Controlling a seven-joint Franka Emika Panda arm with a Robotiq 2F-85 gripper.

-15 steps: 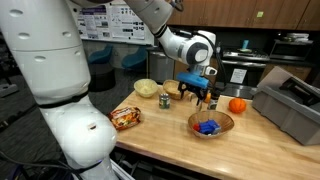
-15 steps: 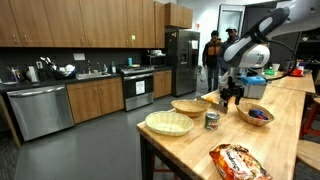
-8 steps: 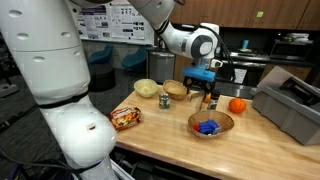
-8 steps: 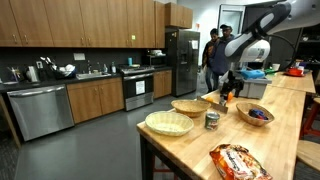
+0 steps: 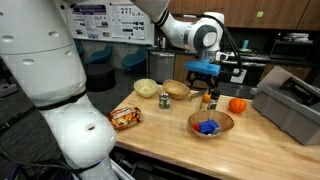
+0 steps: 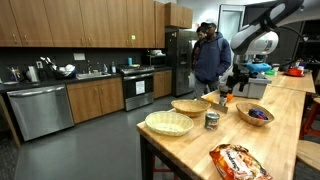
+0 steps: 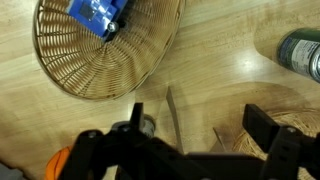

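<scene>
The gripper [image 5: 204,86] points straight down with its jaws spread wide and empty, the arm reaching out over the table [image 5: 160,140]. The bottle [image 5: 208,99] stands upright just below it. Near the bottle are 1 orange [image 5: 237,105], 1 basket [image 5: 212,133] and 1 can [image 5: 165,100].

The gripper [image 7: 198,116] hangs with jaws wide apart above the wooden worktop [image 7: 220,50], a small round cap [image 7: 147,125] just beside one finger. A wicker basket [image 7: 90,70] holds a blue packet [image 7: 95,12], and a green can [image 7: 303,52] stands well apart from it.
</scene>
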